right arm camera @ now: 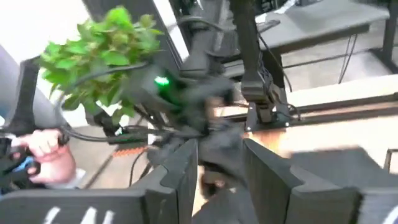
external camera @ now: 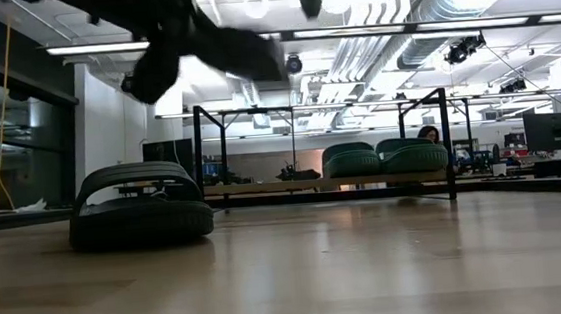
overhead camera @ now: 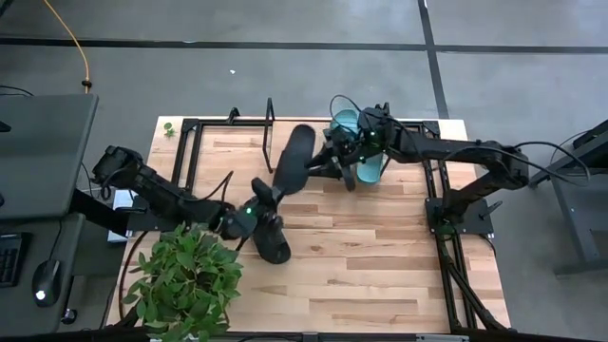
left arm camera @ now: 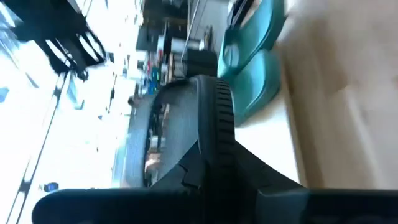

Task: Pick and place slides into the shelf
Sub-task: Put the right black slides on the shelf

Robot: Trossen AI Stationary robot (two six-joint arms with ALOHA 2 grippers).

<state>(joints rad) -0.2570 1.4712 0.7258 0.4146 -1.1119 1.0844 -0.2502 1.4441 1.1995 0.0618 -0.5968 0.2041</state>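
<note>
My left gripper (overhead camera: pixel 255 201) is shut on a black slide (overhead camera: pixel 294 157) that hangs lifted above the table's middle, stretching toward the far edge. My right gripper (right arm camera: pixel 217 177) is part open beside that slide's middle; whether its fingers touch the slide I cannot tell. A second black slide (overhead camera: pixel 274 242) (external camera: pixel 139 210) lies sole down on the table below the left gripper. Two teal slides (external camera: pixel 351 161) (external camera: pixel 411 157) stand side by side on the shelf (external camera: pixel 263 187) at the far edge, and they also show past the held slide (left arm camera: pixel 249 68). My left gripper holds the lifted black slide by its near end (left arm camera: pixel 208 165), pinched between the two fingers. The fingers reach nearly level from the table's left and near side and run along the slide. The slide is clear of the table and sticks out ahead of the fingers toward the shelf.
A potted green plant (overhead camera: pixel 185 280) stands at the table's near left corner, close to the left arm. Black metal frames (overhead camera: pixel 442 204) run along the table's left and right sides. A person's hand (right arm camera: pixel 46 146) shows beyond the table in the right wrist view.
</note>
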